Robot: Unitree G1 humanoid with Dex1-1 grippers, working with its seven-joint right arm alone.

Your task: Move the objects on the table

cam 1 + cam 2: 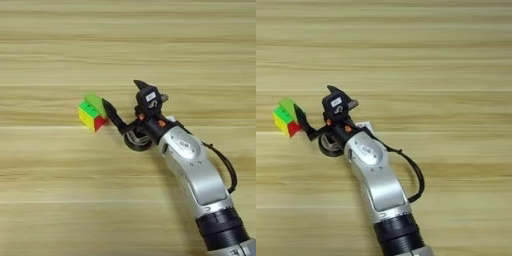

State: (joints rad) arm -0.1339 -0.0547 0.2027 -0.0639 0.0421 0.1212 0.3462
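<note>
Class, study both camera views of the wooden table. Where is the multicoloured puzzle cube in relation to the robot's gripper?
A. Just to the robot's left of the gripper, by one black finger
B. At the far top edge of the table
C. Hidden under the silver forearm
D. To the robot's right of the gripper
A: the multicoloured puzzle cube lies just left of the gripper, right by one black fingertip.

No legible text or labels

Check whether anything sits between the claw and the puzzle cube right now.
Nothing visible does. The open claw has one black finger right against the puzzle cube; the black ring lies behind, under the wrist.
</note>
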